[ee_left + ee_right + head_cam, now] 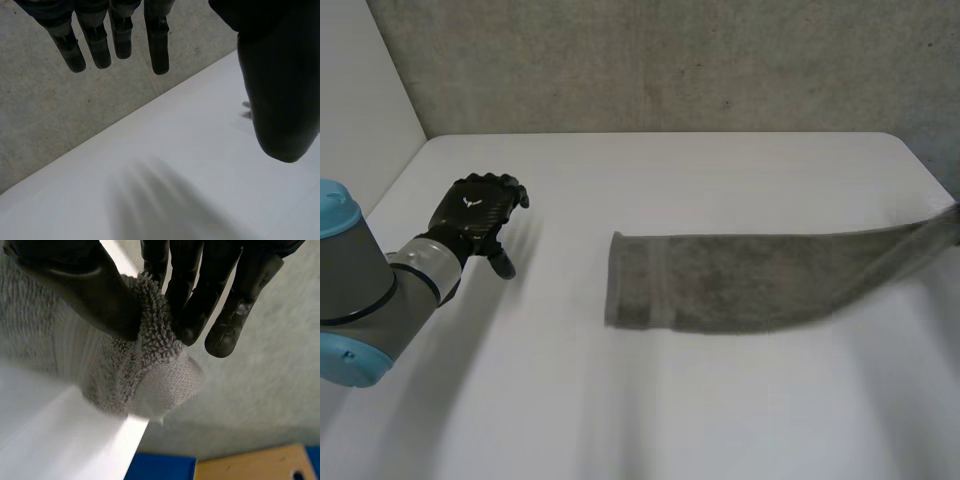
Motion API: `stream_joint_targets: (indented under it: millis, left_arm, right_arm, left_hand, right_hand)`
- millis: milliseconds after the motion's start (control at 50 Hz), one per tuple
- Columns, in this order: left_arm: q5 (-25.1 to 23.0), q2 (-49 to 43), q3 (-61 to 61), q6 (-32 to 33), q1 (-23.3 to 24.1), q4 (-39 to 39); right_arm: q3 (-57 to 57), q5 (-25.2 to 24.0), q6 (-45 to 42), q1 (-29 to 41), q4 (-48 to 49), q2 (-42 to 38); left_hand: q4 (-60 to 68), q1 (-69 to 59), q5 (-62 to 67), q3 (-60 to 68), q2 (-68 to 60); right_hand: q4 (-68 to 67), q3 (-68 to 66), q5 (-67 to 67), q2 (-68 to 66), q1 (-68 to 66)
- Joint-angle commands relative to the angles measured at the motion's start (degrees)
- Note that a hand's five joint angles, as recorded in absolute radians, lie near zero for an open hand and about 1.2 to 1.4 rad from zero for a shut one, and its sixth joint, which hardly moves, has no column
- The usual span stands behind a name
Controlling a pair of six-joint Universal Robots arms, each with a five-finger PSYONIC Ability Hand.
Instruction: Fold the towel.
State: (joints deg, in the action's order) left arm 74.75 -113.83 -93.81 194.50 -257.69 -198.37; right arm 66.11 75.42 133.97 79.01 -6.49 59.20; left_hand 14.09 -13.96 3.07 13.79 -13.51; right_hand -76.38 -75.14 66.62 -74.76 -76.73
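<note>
A grey-brown towel [740,280] lies as a long folded strip across the middle of the white table [660,400], its right end lifted off the table's right edge. My right hand [200,285] pinches that end of the towel [150,345] between thumb and fingers, out past the table's corner. My left hand [475,215] hovers over the table's left side, well apart from the towel's left end, holding nothing. In the left wrist view my left hand's fingers [100,45] hang straight and open above bare table [200,165].
A grey concrete wall [670,60] runs behind the table's far edge. A white wall [360,90] stands at the left. Beyond the table's right corner lie a blue thing [160,467] and a tan box [255,465] on the floor.
</note>
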Motion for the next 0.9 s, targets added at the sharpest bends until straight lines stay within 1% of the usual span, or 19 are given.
stream_joint_targets:
  millis: [20,40,80,100,140,160,200,220,260,280,320,360,460,580,660,700,720,760,900]
  left_arm:
    - [0.0,-0.1,0.0,0.0,0.0,0.0]
    - [0.0,-0.1,0.0,0.0,0.0,0.0]
    - [0.0,-0.2,-0.1,0.0,0.1,0.0]
    - [0.0,-0.2,-0.1,0.0,0.1,0.0]
    - [0.0,-0.3,-0.5,0.0,0.0,0.0]
    - [0.0,-0.3,-0.5,0.0,0.0,0.0]
    - [0.0,-0.5,-0.8,0.0,0.1,-0.4]
    - [0.0,-0.5,-0.8,0.0,0.1,-0.4]
    - [0.0,-0.6,-1.3,0.0,0.1,-0.7]
    - [0.0,-0.6,-1.3,0.0,0.1,-0.7]
    - [0.0,-0.6,-1.6,0.0,0.0,-0.9]
    - [0.0,-0.6,-2.0,0.0,0.1,-1.2]
    - [0.0,-0.7,-2.0,0.0,0.1,-1.3]
    - [0.0,-0.8,-2.0,0.0,0.3,-1.4]
    - [0.0,-0.8,-2.1,0.0,0.7,-1.4]
    - [0.0,-0.9,-2.1,0.0,1.0,-1.4]
    - [0.0,-0.9,-2.1,0.0,1.1,-1.4]
    - [0.0,-0.9,-2.2,0.0,1.1,-1.4]
    - [0.0,-1.0,-2.5,0.0,1.4,-1.8]
  right_arm:
    - [-4.8,0.1,6.5,20.5,-2.9,3.4]
    - [-4.8,0.1,6.5,20.6,-2.9,3.4]
    - [-4.5,0.4,6.7,31.9,-2.8,2.2]
    - [-4.5,0.4,6.7,32.0,-2.8,2.1]
    - [-4.8,1.4,6.8,42.4,-2.7,-1.2]
    - [-4.8,1.4,6.8,42.5,-2.7,-1.2]
    - [-5.6,4.0,6.3,49.8,-1.9,-5.4]
    - [-5.6,4.0,6.3,49.8,-1.9,-5.4]
    - [-5.6,6.4,6.2,51.8,-1.2,-8.4]
    - [-5.6,6.4,6.2,51.8,-1.2,-8.4]
    - [-5.1,8.7,6.0,51.7,-1.4,-9.7]
    - [-4.5,9.8,6.2,51.5,-1.5,-9.5]
    - [1.2,11.5,7.1,46.9,-1.0,-5.4]
    - [15.2,9.0,8.2,38.6,4.9,2.7]
    - [22.0,6.6,9.3,33.4,8.8,5.0]
    - [26.9,3.2,9.7,28.9,10.9,6.0]
    - [27.0,3.2,9.7,28.8,10.9,6.0]
    - [30.2,-0.3,10.0,25.9,11.4,5.7]
    - [31.8,-3.3,13.0,23.6,13.8,2.0]
  left_hand:
    - [-4.0,3.9,-3.0,-3.7,3.5]
    - [-4.0,3.9,-3.0,-3.7,3.5]
    - [-4.0,3.9,-3.0,-3.7,3.5]
    - [-4.0,3.9,-3.0,-3.7,3.5]
    - [-4.0,3.9,-3.0,-3.7,3.5]
    - [-4.0,3.9,-3.0,-3.7,3.5]
    - [-4.0,3.9,-3.0,-3.7,3.5]
    - [-4.0,3.9,-3.0,-3.7,3.5]
    - [-4.0,3.9,-3.0,-3.7,3.5]
    - [-4.0,3.9,-3.0,-3.7,3.5]
    - [-4.0,3.9,-3.0,-3.7,3.5]
    - [-4.0,3.9,-3.0,-3.7,3.5]
    - [-4.0,3.9,-3.0,-3.7,3.5]
    - [-4.0,3.9,-3.0,-3.7,3.5]
    - [-4.0,3.9,-3.0,-3.7,3.5]
    - [-4.0,3.9,-3.0,-3.7,3.5]
    - [-4.0,3.9,-3.0,-3.7,3.5]
    - [-4.0,3.9,-3.0,-3.7,3.5]
    - [-4.0,3.9,-3.0,-3.7,3.5]
  right_hand:
    - [-3.6,-4.9,3.4,-5.2,-3.3]
    - [-3.6,-4.9,3.4,-5.2,-3.3]
    - [-3.6,-4.9,3.4,-5.2,-3.3]
    - [-3.6,-4.9,3.4,-5.2,-3.3]
    - [-3.6,-4.9,3.4,-5.2,-3.3]
    - [-3.6,-4.9,3.4,-5.2,-3.3]
    - [-1.7,-2.9,1.4,-3.3,-1.3]
    - [-1.7,-2.9,1.4,-3.3,-1.3]
    - [50.2,49.0,-50.5,48.6,50.6]
    - [50.5,49.2,-50.7,48.9,50.8]
    - [63.6,62.3,-63.8,61.9,63.9]
    - [66.4,65.1,-66.6,64.8,66.7]
    - [66.4,65.1,-66.6,64.8,66.7]
    - [66.4,65.1,-66.6,64.8,66.7]
    - [61.2,60.0,-61.5,59.6,61.6]
    - [52.0,50.8,-52.3,50.4,52.4]
    - [52.0,50.8,-52.2,50.4,52.3]
    - [49.8,48.6,-50.1,48.2,50.2]
    - [36.0,34.8,-36.3,34.4,36.4]
